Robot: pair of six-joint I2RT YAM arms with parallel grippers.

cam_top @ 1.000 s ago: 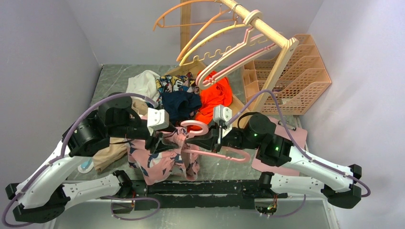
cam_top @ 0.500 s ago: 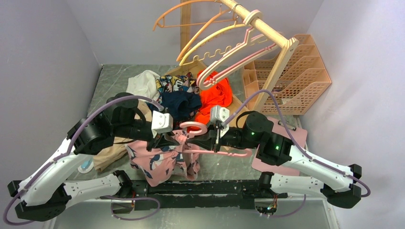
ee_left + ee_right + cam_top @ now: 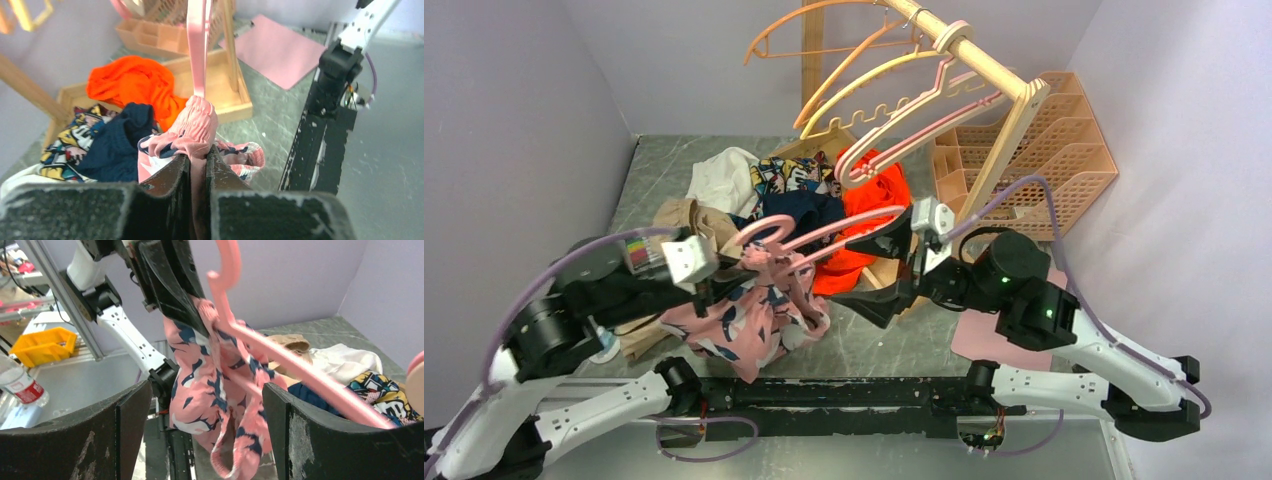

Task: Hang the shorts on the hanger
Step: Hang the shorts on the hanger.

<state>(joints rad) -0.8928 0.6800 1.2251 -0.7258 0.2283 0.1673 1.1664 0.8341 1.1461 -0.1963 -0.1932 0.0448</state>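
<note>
Top external view: a grey marbled table [image 3: 864, 345] with two robot arms reaching in from its near edge, and a heap of other clothes farther back.

The shorts [image 3: 744, 320], pink with a navy and white print, hang bunched and raised off the table in front of the left arm. The pink hanger [image 3: 829, 230] lies tilted across the middle. Its hook is by the shorts, and one arm slants up towards the right claw.

The left claw [image 3: 734, 275] is clamped tight on the gathered waistband, as the left wrist view shows plainly, with the hanger's arm rising just behind the pinched cloth. The hanger itself is caught in that pinch too.

The right claw [image 3: 879, 268] stands wide open and grips nothing. In the right wrist view the hanger's arm passes over its right finger [image 3: 325, 440], touching or just above it; which is unclear.

The step in hand looks like threading the shorts onto the hanger, only part done, since the cloth is gathered at the hook end. The next move likely calls for the right claw to take hold of the hanger's free arm and steady it. The left claw could then draw the waistband along the hanger without tipping it.
</note>
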